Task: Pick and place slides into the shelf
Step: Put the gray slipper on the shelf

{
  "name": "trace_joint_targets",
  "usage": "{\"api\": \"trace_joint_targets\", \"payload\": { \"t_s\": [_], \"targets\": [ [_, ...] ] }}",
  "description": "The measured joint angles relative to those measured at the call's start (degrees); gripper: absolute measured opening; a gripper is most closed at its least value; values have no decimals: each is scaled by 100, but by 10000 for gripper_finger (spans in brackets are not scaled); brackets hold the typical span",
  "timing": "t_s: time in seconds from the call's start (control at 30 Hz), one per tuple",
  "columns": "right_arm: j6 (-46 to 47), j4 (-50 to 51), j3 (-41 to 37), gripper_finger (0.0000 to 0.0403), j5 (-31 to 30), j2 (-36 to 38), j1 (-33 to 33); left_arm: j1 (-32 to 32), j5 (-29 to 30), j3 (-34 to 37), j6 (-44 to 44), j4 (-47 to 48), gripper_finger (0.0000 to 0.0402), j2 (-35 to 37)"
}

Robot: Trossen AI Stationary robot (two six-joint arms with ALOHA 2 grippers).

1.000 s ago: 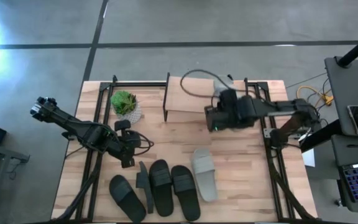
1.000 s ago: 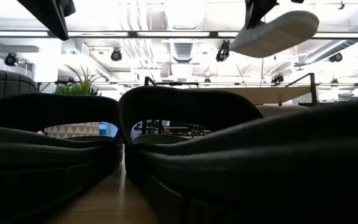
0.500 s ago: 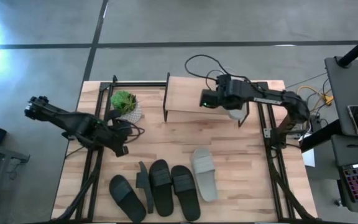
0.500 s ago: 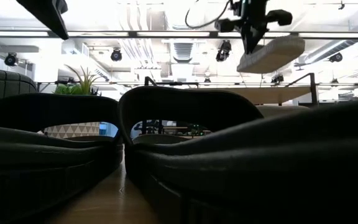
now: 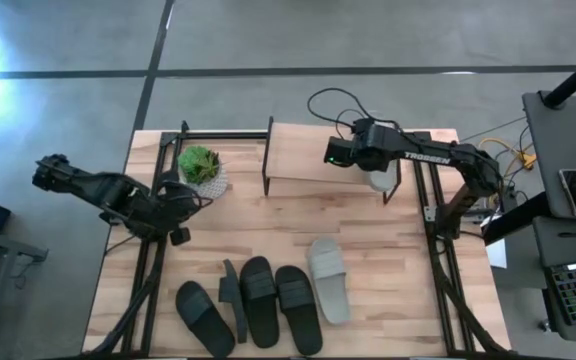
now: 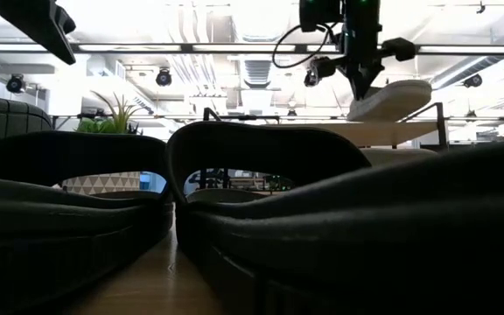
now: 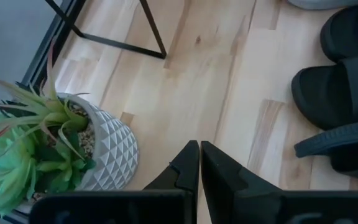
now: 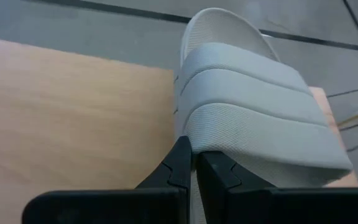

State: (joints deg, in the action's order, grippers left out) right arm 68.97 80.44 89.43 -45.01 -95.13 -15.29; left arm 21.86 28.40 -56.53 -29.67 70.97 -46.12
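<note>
Left hand (image 5: 178,236): at 9 o'clock on the table (image 5: 388,260), fingers pressed together and holding nothing, waiting just beside the plant.

Plant (image 5: 201,166): spiky green leaves in a white pot with faceted triangle relief, at 10 o'clock.

Slides on table: three black (image 5: 260,300) lying flat and one more black (image 5: 231,298) tipped on edge, plus one light grey (image 5: 329,279), in a row at 6 o'clock. Smooth moulded rubber, rounded toes, wide arched straps.

Shelf (image 5: 313,155): pale wood plank top on thin black metal legs, at 12 o'clock.

Right hand (image 5: 367,160): over the shelf's right end, pinching a light grey slide (image 8: 253,118) by the edge of its ribbed strap.

Step in hand: placing. The slide appears to hang just above the plank, tilted. Next move likely calls for lowering it flat, then letting go.
</note>
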Motion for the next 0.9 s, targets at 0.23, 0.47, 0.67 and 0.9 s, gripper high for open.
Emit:
{"api": "trace_joint_targets", "payload": {
  "t_s": [0.23, 0.47, 0.67, 0.9],
  "targets": [
    [-198, -625, -511, 8, 182, 197, -138, -219, 15, 79, -207, 3, 2, -8],
    [-197, -907, -810, 8, 359, 207, -136, -353, 15, 179, -275, 3, 2, -72],
    [-277, -896, -987, 8, 350, 373, -140, -353, 13, 181, -273, 3, 2, -123],
    [-260, -908, -1047, 9, 316, 432, -140, -353, 46, 181, -254, 7, 2, -176]
  ]
}}
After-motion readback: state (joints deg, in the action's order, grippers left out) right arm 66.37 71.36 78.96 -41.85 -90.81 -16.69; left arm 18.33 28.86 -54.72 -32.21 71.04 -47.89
